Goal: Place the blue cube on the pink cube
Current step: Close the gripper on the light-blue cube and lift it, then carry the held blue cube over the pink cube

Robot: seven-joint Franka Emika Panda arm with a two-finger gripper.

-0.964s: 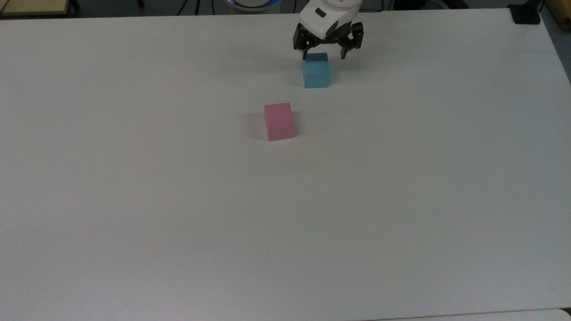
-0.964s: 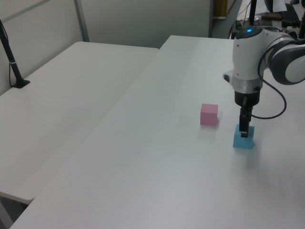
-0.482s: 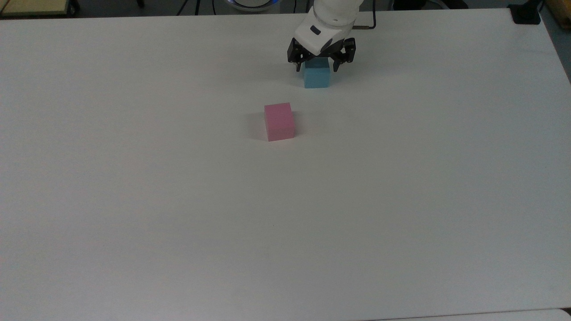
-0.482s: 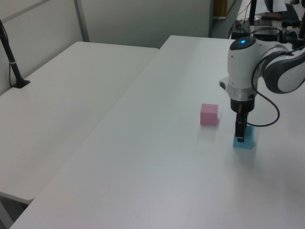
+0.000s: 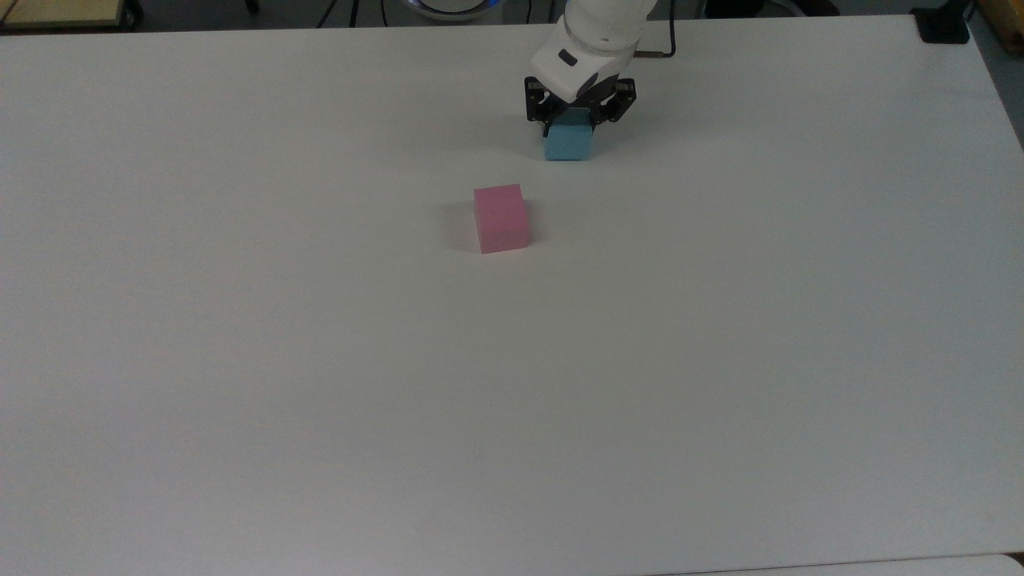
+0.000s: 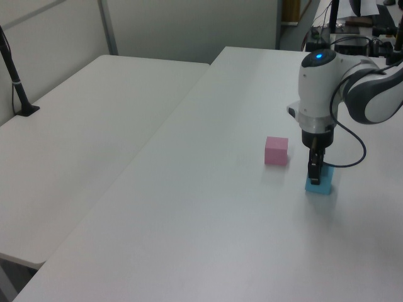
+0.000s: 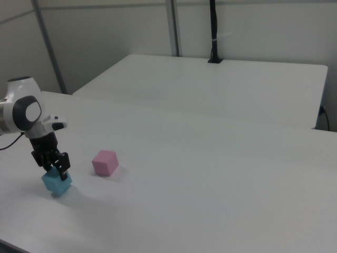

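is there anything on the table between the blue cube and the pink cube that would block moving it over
Nothing visible does. The blue cube sits in the gripper, whose fingers straddle it, and the stretch of white table between it and the pink cube is bare. The pink cube's top face carries nothing.

blue cube (image 7: 56,183) | between jaws, tilted | pink cube (image 7: 105,162) near

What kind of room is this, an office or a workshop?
Probably a robotics lab: a white robot arm works over a bare white table with just a blue cube and a pink cube, and plain partition walls stand behind.
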